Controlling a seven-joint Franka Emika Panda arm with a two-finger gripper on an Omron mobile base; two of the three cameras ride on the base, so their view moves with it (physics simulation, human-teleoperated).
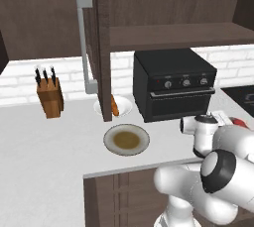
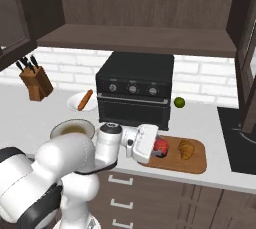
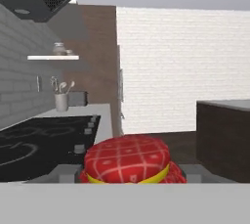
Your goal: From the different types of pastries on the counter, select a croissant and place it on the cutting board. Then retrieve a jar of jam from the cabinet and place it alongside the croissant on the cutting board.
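arm (image 2: 75, 158): reaching forward, wrist horizontal | end effector (image 2: 159, 148): pinching jar of jam (image 3: 128, 159) | above cutting board (image 2: 195, 165)

We see the jar of jam (image 3: 128, 161) low and central, red checked lid toward us; black stovetop (image 3: 44, 145) at left; possibly a utensil holder (image 3: 61, 100) beyond.
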